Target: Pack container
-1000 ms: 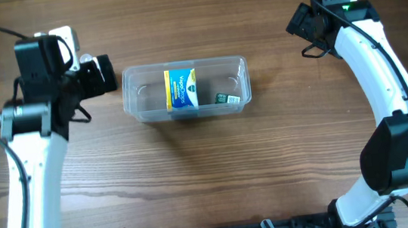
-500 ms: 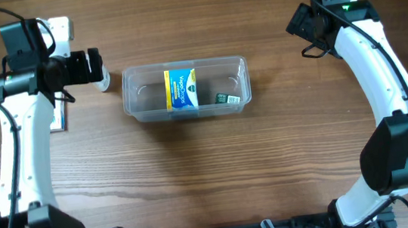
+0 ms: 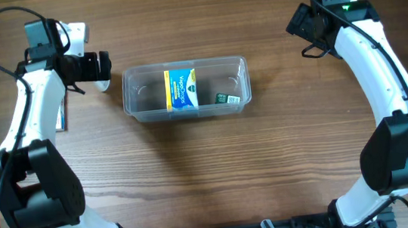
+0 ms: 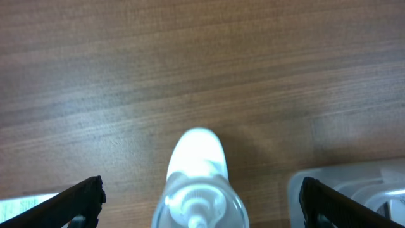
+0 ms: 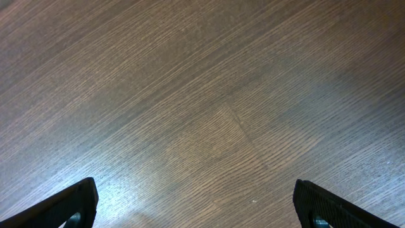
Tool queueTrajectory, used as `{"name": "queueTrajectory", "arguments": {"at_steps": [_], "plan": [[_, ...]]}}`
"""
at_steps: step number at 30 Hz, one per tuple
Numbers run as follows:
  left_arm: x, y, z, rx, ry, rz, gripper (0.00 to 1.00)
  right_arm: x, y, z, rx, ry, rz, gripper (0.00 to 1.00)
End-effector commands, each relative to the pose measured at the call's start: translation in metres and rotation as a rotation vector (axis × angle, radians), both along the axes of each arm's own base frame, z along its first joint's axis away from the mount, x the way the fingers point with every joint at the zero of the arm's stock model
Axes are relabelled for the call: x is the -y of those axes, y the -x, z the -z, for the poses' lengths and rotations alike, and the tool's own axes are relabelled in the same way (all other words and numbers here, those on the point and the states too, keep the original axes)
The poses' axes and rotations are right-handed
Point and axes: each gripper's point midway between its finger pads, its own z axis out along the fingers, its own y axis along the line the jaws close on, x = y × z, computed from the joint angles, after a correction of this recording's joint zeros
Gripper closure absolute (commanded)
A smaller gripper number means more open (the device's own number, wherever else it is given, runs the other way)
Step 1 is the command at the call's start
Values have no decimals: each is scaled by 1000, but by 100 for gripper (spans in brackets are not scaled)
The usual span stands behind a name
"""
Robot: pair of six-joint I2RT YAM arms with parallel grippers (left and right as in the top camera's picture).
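The clear plastic container (image 3: 135, 98) lies mid-table and holds a blue and yellow box (image 3: 181, 90) and a small dark packet (image 3: 227, 98). Its corner shows in the left wrist view (image 4: 345, 187). A small white bottle (image 3: 103, 83) stands just left of the container. In the left wrist view the bottle (image 4: 197, 183) sits between my left gripper's (image 4: 199, 199) wide-open fingers, touching neither. In the overhead view the left gripper (image 3: 97, 67) is at the bottle. My right gripper (image 5: 196, 199) is open and empty over bare wood, at the far right in the overhead view (image 3: 303, 34).
A flat pale item (image 3: 61, 117) lies on the table under my left arm; its edge shows in the left wrist view (image 4: 28, 204). Wooden tabletop (image 3: 210, 174) stretches in front of the container.
My left arm has swung toward the back of the table and re-angled, and its gripper now points right at the bottle. The right arm and the container have not moved.
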Motion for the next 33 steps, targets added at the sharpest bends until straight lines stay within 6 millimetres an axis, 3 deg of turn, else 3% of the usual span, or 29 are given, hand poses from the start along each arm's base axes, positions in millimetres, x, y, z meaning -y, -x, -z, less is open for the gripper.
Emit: {"name": "queueTrajectory", "arguments": {"at_steps": [1,6,18,22,26,33], "plan": [[5,-8,-5,30,-2,41,0,4,0,5,-9,10,20,0],[19,-12,-8,52,40,81,0,4,0,5,-9,10,20,0],[17,-16,-11,73,30,78,0,4,0,5,-9,10,20,0],[3,-14,-7,52,-41,31,0,4,0,5,-9,10,20,0],[2,-15,-8,58,-44,30,0,4,0,5,-9,10,20,0],[4,-18,-48,158,-27,9,0,4,0,5,-9,10,20,0]]}}
